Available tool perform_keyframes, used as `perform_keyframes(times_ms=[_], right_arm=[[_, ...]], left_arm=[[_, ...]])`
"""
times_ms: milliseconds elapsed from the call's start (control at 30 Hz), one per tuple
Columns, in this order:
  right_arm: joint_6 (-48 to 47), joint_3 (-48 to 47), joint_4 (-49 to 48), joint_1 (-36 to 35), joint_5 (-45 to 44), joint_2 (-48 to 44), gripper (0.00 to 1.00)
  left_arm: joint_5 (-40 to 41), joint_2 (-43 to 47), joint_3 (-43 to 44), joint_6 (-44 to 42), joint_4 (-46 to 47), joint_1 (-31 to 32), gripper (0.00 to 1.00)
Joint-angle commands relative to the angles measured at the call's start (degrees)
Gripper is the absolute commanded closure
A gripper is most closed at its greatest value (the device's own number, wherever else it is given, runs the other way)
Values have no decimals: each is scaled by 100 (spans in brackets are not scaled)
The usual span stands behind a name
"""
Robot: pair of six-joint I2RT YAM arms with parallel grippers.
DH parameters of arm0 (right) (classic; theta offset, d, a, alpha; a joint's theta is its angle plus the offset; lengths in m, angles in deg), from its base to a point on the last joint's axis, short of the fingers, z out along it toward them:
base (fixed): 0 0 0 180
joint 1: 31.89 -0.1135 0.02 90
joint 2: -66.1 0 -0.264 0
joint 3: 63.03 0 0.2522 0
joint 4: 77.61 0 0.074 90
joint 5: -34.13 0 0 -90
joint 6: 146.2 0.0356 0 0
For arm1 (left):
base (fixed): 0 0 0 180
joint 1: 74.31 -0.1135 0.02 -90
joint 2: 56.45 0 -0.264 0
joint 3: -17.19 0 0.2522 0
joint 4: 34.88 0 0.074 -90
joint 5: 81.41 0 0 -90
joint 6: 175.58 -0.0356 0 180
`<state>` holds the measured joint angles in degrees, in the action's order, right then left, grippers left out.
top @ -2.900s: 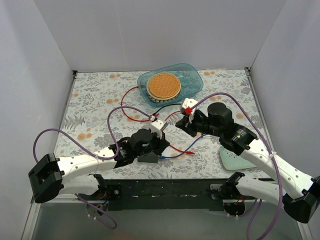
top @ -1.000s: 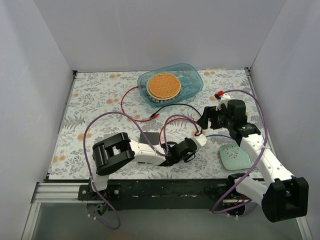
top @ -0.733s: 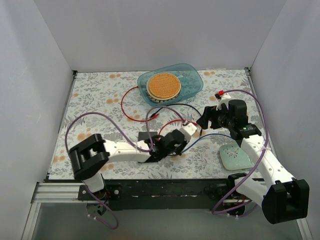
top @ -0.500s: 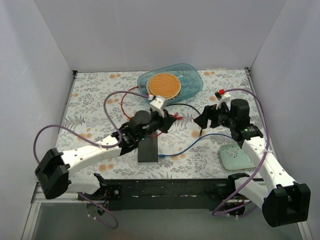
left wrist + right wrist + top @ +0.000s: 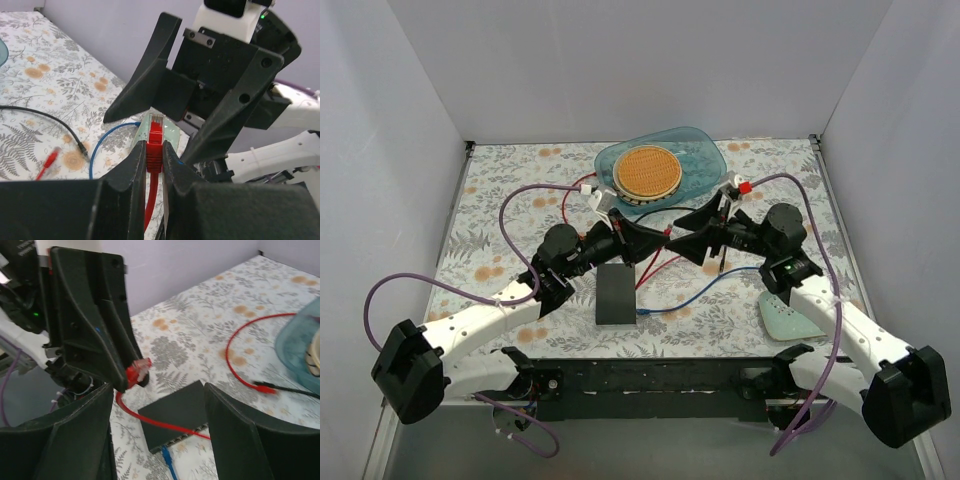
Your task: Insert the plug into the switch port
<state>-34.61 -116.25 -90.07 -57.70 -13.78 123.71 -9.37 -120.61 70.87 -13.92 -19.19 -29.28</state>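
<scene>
My left gripper (image 5: pixel 655 240) is shut on a red plug (image 5: pixel 156 145), held off the table with its clear tip pointing away from me. The red cable (image 5: pixel 650 272) hangs from it down to the table. My right gripper (image 5: pixel 683 238) faces the plug, open, one finger on each side of the plug's tip and not touching it. In the right wrist view the plug (image 5: pixel 137 371) sticks out past the left fingers (image 5: pixel 95 325). The switch (image 5: pixel 616 295), a flat black box, lies below both grippers; a blue plug (image 5: pixel 167 457) sits at its port edge.
A blue dish (image 5: pixel 705 160) with an orange disc (image 5: pixel 647 172) stands at the back. A pale green pad (image 5: pixel 790 318) lies near right. Another red plug (image 5: pixel 265 388) and a black cable (image 5: pixel 50 120) lie on the patterned table (image 5: pixel 500 190).
The left arm rose well above the table with the red plug. The right gripper moved left until its open fingers flank the plug's tip.
</scene>
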Motion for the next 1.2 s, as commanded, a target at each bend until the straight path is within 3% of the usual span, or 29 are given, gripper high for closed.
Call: perform_keyframes(times_ms=[0,267,433,767,833,933,1000,1067,1100,1133,1167], right_arm=[[706,-44,-1499,-478,177,374,24],[996,52,-2289,-891,265,673,37],[1208,44,-2660,-1146,318,919,62],[1472,-35,-3074,-1357,423,1297,78],[1515,-18,-3117,-1366,397,1297,99],[1402,-105,-2960,-1357,371,1254,99],[1087,-228,-2180,-1366,266,1175,99],[489,-438,-1200,-1366,-24,1043,99],[261,-535,-819,-1357,-155,999,99],[-194,-632,-441,-1366,-374,929,99],[-425,-833,-124,-1366,-490,902,99]], left_arm=[[-481,105,-142,621,877,-118,100],[-438,272,-485,1288,1676,-346,100],[-235,272,-863,1816,2555,-382,100],[-50,193,-872,1966,3014,-390,100],[-94,176,-828,1948,3023,-390,100],[-112,167,-793,1905,2988,-399,100],[-24,307,-775,1800,2734,-408,100],[90,491,-662,1563,2270,-434,83],[143,562,-609,1466,2040,-452,65],[195,623,-556,1352,1638,-469,35],[309,720,-460,1142,1416,-487,23]])
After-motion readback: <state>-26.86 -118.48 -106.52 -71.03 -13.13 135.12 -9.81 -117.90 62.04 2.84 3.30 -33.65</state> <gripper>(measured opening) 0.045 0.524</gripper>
